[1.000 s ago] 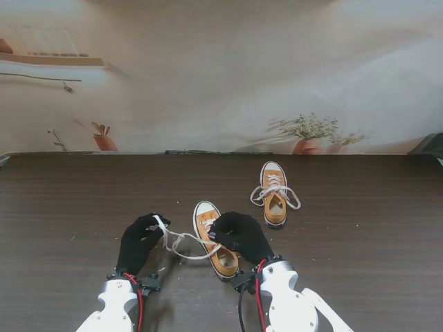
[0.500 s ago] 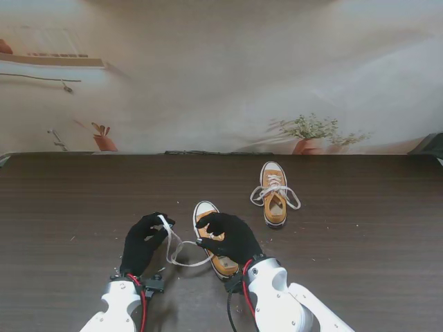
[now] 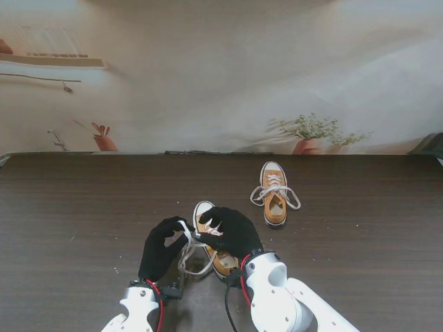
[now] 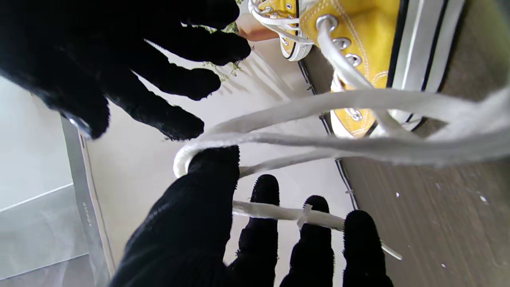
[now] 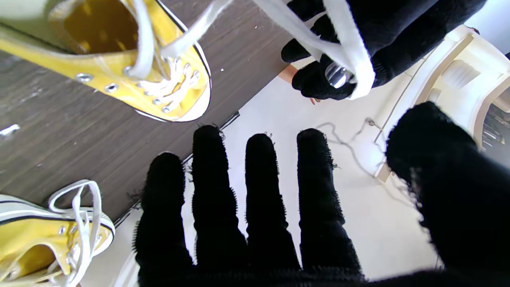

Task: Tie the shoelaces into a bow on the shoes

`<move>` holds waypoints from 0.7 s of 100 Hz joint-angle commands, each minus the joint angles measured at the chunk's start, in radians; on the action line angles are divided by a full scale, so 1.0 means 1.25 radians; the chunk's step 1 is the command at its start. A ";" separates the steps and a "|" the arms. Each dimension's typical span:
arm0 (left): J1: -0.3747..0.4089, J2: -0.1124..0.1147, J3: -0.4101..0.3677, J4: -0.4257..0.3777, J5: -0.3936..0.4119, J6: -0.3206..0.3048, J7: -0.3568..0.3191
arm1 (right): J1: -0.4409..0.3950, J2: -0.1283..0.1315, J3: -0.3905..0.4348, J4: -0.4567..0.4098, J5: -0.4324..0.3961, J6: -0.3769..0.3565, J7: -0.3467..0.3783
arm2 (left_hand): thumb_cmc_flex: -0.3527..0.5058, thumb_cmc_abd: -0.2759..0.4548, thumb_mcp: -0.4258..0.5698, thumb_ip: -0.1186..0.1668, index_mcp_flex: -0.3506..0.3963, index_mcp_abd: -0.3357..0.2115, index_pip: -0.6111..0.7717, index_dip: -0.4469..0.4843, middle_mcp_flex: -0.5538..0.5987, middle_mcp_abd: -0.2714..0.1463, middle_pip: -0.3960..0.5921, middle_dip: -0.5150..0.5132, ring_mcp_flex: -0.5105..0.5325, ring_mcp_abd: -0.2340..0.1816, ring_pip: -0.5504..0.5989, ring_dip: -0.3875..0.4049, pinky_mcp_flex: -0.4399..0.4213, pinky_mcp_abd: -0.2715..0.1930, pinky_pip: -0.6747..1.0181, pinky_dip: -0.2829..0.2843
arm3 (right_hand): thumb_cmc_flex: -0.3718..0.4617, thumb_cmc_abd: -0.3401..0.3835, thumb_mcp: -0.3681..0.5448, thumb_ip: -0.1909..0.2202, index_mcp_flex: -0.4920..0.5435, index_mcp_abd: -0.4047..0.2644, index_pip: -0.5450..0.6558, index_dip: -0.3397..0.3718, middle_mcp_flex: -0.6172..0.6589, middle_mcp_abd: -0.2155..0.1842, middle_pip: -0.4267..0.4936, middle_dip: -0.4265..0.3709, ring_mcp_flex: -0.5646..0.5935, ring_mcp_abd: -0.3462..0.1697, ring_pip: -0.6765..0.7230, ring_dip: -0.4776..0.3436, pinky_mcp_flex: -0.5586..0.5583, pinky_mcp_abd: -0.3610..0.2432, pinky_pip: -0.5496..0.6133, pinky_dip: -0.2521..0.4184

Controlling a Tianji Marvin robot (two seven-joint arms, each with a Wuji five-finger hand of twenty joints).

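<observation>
Shoes: two yellow low-top sneakers on the dark wood-grain table. The nearer shoe lies close to the robot, largely covered by the right hand; its white toe cap shows beyond the fingers. The farther shoe sits well apart, to the right and farther back, with loose loops of lace spread to either side.

Left hand: just beside the nearer shoe on its left. The white shoelace runs from the shoe's eyelets, loops around the thumb and crosses the other fingertips. The fingers are only partly curled, with the lace draped and hooked over them.

Right hand: in its wrist view the fingers are extended and spread, with nothing between them. The two hands are nearly touching above the shoe.
</observation>
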 commanded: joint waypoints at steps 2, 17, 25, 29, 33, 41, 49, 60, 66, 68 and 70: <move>-0.008 -0.011 0.014 0.008 0.033 -0.013 0.012 | 0.005 -0.001 0.000 -0.008 0.003 0.009 0.012 | -0.002 -0.005 0.025 0.000 0.027 -0.030 0.020 -0.013 0.014 -0.005 0.016 -0.006 0.023 -0.005 0.023 0.002 0.013 0.007 0.023 0.000 | -0.041 0.019 -0.039 0.011 0.014 0.008 0.003 0.018 0.009 0.009 0.015 0.013 0.025 0.010 0.010 0.011 0.010 0.016 0.020 0.006; -0.023 -0.016 0.041 0.030 0.104 -0.027 0.065 | 0.009 -0.002 -0.008 -0.009 -0.003 0.032 0.012 | -0.005 -0.006 0.029 -0.002 0.025 -0.031 0.023 -0.018 0.017 -0.014 0.028 0.014 0.027 -0.003 0.034 0.001 0.018 0.012 0.039 -0.006 | -0.053 0.035 -0.063 0.016 0.033 0.015 -0.003 0.021 0.021 0.014 0.012 0.012 0.035 0.020 0.009 0.009 0.021 0.028 0.027 0.003; -0.029 -0.016 0.052 0.039 0.131 -0.032 0.083 | 0.011 -0.004 -0.011 -0.007 -0.002 0.040 0.010 | -0.006 -0.007 0.031 -0.002 0.025 -0.028 0.024 -0.021 0.022 -0.013 0.031 0.019 0.029 -0.004 0.037 0.001 0.021 0.013 0.044 -0.009 | -0.051 0.036 -0.070 0.019 0.043 0.021 -0.005 0.024 0.029 0.017 0.011 0.013 0.044 0.026 0.009 0.009 0.028 0.035 0.030 0.002; -0.031 -0.017 0.056 0.042 0.140 -0.033 0.091 | 0.012 -0.004 -0.012 -0.007 -0.002 0.043 0.008 | -0.007 -0.007 0.032 -0.002 0.026 -0.028 0.024 -0.022 0.024 -0.015 0.032 0.022 0.031 -0.002 0.038 0.001 0.022 0.015 0.047 -0.010 | -0.051 0.036 -0.071 0.021 0.050 0.022 -0.006 0.026 0.033 0.019 0.009 0.012 0.047 0.028 0.008 0.008 0.031 0.038 0.031 0.001; -0.033 -0.018 0.060 0.045 0.146 -0.033 0.097 | 0.012 -0.005 -0.014 -0.007 -0.003 0.046 0.009 | -0.008 -0.008 0.033 -0.003 0.026 -0.028 0.025 -0.024 0.025 -0.015 0.032 0.025 0.030 -0.003 0.040 0.000 0.023 0.015 0.049 -0.012 | -0.050 0.035 -0.072 0.022 0.051 0.023 -0.007 0.027 0.036 0.018 0.009 0.013 0.050 0.030 0.007 0.007 0.032 0.039 0.032 0.000; -0.038 -0.018 0.067 0.049 0.155 -0.032 0.105 | 0.012 -0.005 -0.017 -0.008 -0.007 0.052 0.008 | -0.009 -0.009 0.035 -0.003 0.027 -0.027 0.026 -0.026 0.026 -0.015 0.032 0.030 0.032 -0.002 0.042 0.000 0.024 0.016 0.053 -0.014 | -0.048 0.032 -0.071 0.023 0.065 0.026 -0.006 0.031 0.047 0.020 0.009 0.013 0.058 0.034 0.008 0.007 0.038 0.045 0.033 -0.001; -0.044 -0.019 0.073 0.053 0.163 -0.027 0.111 | 0.013 -0.006 -0.021 -0.008 -0.011 0.057 0.005 | -0.009 -0.010 0.037 -0.003 0.027 -0.024 0.026 -0.029 0.027 -0.013 0.032 0.034 0.031 0.000 0.044 -0.001 0.024 0.018 0.057 -0.017 | -0.042 0.026 -0.065 0.025 0.079 0.027 -0.004 0.035 0.055 0.020 0.008 0.013 0.065 0.037 0.007 0.007 0.044 0.048 0.035 -0.003; -0.051 -0.020 0.080 0.061 0.170 -0.024 0.119 | 0.016 -0.006 -0.026 -0.006 -0.021 0.063 0.001 | -0.010 -0.011 0.038 -0.004 0.027 -0.024 0.025 -0.032 0.028 -0.012 0.031 0.038 0.033 0.000 0.047 -0.002 0.025 0.019 0.061 -0.020 | -0.034 0.015 -0.054 0.027 0.098 0.026 0.001 0.043 0.069 0.018 0.008 0.014 0.078 0.039 0.008 0.007 0.054 0.053 0.040 -0.004; -0.053 -0.021 0.084 0.062 0.169 -0.026 0.120 | 0.018 -0.006 -0.029 -0.004 -0.026 0.070 0.000 | -0.010 -0.010 0.040 -0.004 0.027 -0.022 0.024 -0.035 0.028 -0.013 0.031 0.040 0.032 0.001 0.047 -0.003 0.025 0.019 0.063 -0.023 | -0.027 0.007 -0.045 0.028 0.103 0.025 0.006 0.050 0.075 0.016 0.008 0.015 0.083 0.039 0.008 0.007 0.060 0.055 0.043 -0.005; -0.054 -0.021 0.084 0.063 0.169 -0.026 0.121 | 0.019 -0.007 -0.030 -0.003 -0.027 0.072 0.000 | -0.010 -0.010 0.040 -0.004 0.028 -0.021 0.024 -0.035 0.029 -0.012 0.031 0.041 0.033 0.001 0.048 -0.003 0.025 0.019 0.064 -0.023 | -0.024 0.004 -0.041 0.029 0.107 0.025 0.009 0.053 0.078 0.016 0.009 0.015 0.087 0.040 0.009 0.007 0.063 0.056 0.044 -0.005; -0.054 -0.022 0.085 0.064 0.170 -0.027 0.122 | 0.020 -0.007 -0.031 -0.001 -0.028 0.074 -0.001 | -0.011 -0.010 0.040 -0.004 0.028 -0.021 0.023 -0.036 0.029 -0.012 0.031 0.041 0.033 0.001 0.048 -0.003 0.025 0.019 0.064 -0.024 | -0.021 0.000 -0.033 0.028 0.110 0.025 0.015 0.060 0.080 0.016 0.008 0.016 0.090 0.041 0.008 0.007 0.066 0.057 0.045 -0.006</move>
